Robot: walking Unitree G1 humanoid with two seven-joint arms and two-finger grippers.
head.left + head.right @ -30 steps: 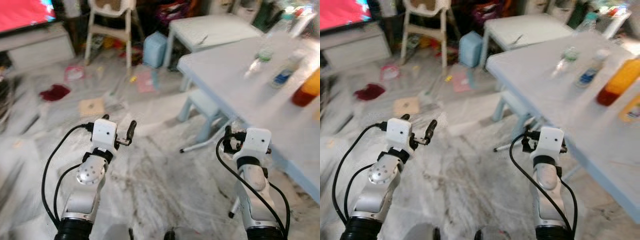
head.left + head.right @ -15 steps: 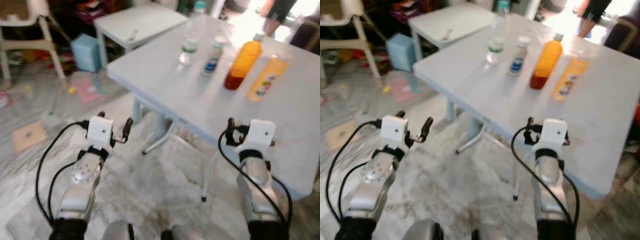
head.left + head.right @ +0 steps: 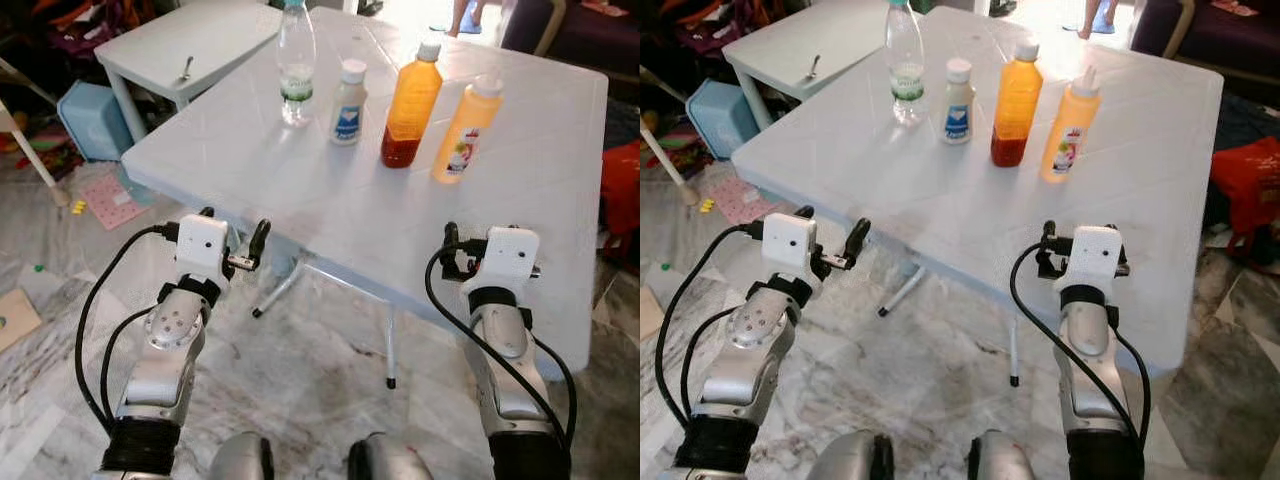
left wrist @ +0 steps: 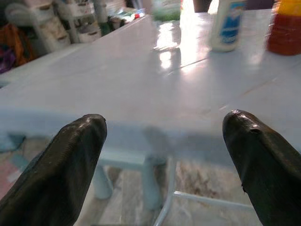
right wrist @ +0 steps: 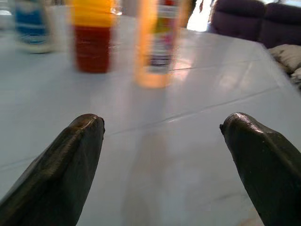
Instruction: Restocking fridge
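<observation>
**Robot at the worktop, four bottles waiting**

From the head camera, the robot stood facing a pale blue worktop [image 3: 330,190] with both arms raised before it. The left tool [image 3: 232,243] hung just short of the near edge, over the marble floor [image 3: 300,350]; the right tool [image 3: 468,252] was over the worktop's front margin. Neither held anything. Four bottles stood in a row farther back: a clear water bottle [image 3: 295,65], a small white bottle [image 3: 349,88], an orange juice bottle [image 3: 411,102] and a yellow squeeze bottle [image 3: 465,128]. A low side table [image 3: 190,40] stood beyond.

Through the left wrist camera, the fingers [image 4: 75,155] were spread wide, looking along the worktop towards the white bottle.

Through the right wrist camera, that tool's fingers [image 5: 70,155] were likewise spread apart, with the juice bottle and squeeze bottle blurred ahead, well apart from the tips.

I judged this the approach, before any pick. Next, one arm would need to reach forward to a bottle and close around its body.
</observation>
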